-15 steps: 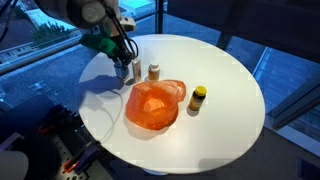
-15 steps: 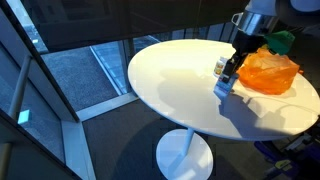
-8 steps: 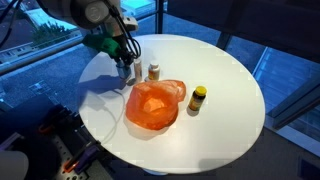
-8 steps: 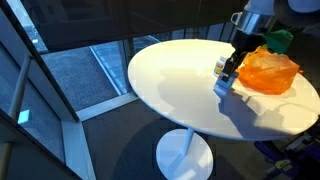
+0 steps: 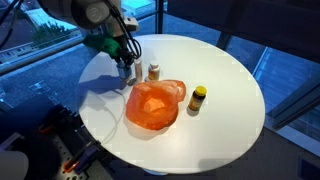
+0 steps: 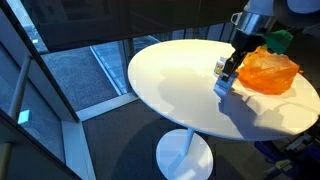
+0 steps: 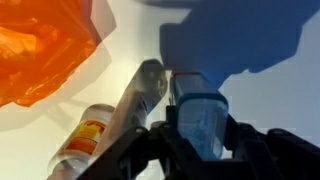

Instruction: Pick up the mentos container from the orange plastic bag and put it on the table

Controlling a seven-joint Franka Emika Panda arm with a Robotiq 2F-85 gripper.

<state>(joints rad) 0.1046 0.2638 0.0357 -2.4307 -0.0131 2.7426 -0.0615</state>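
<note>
The mentos container (image 7: 200, 118) is a blue translucent tub held between my gripper's (image 7: 198, 135) fingers in the wrist view. In both exterior views my gripper (image 5: 124, 66) (image 6: 230, 70) is shut on it. It holds the container (image 6: 222, 87) low at the white round table's (image 5: 220, 70) surface, beside the orange plastic bag (image 5: 152, 104) (image 6: 268, 68). I cannot tell whether the container touches the table. The bag lies open near the table's middle and shows at the upper left in the wrist view (image 7: 40, 50).
A small bottle with a white cap (image 5: 154, 71) (image 7: 92, 135) stands right next to my gripper. A dark bottle with a yellow cap (image 5: 198, 97) stands on the bag's other side. The table edge (image 6: 150, 95) drops to a dark floor with glass walls around.
My gripper with the container has shifted very slightly; otherwise nothing has visibly moved.
</note>
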